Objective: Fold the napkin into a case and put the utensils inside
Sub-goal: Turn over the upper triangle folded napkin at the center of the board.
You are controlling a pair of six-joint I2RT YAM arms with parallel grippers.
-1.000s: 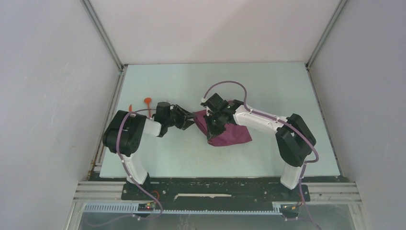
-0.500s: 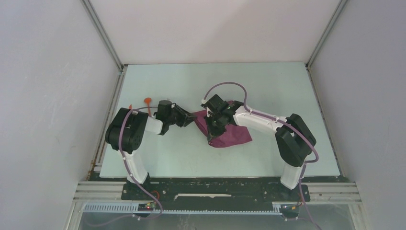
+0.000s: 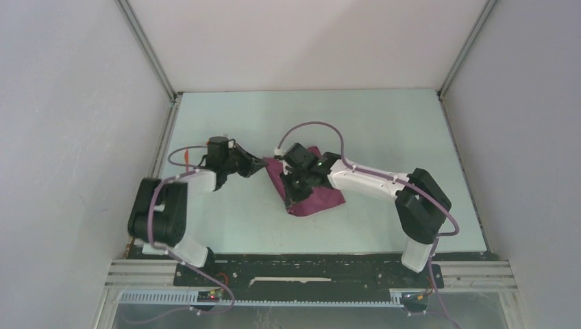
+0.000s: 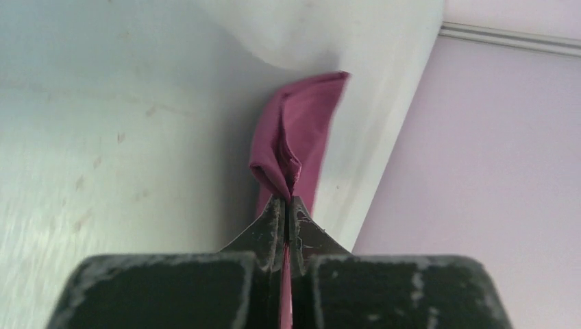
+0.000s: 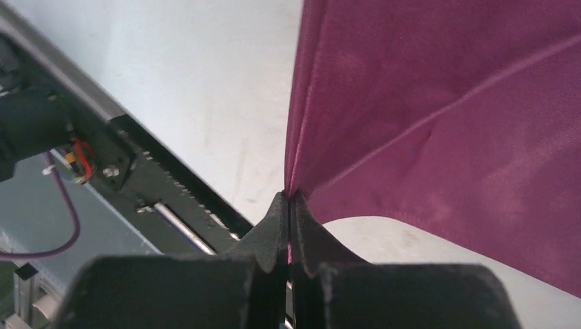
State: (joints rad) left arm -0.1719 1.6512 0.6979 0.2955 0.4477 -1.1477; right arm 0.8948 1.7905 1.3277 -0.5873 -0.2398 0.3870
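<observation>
Dragged leftward, napkin (image 3: 316, 200) fold clamped at left claw (image 4: 286, 205) tips, another edge clamped at right claw (image 5: 289, 200) tips

An edge of the maroon napkin (image 5: 438, 123) is pinched between the closed fingertips of the right gripper (image 5: 289, 205). The cloth is spread upward and rightward, crossed by a diagonal crease. The pale table (image 5: 205, 89) is seen behind it, bordered at left by a black rail (image 5: 171, 199) and a purple cable (image 5: 65, 219).

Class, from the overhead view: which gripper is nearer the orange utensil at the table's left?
Left. The left gripper pinches the napkin to the right of the utensil; the right gripper grips the napkin farther right.
</observation>
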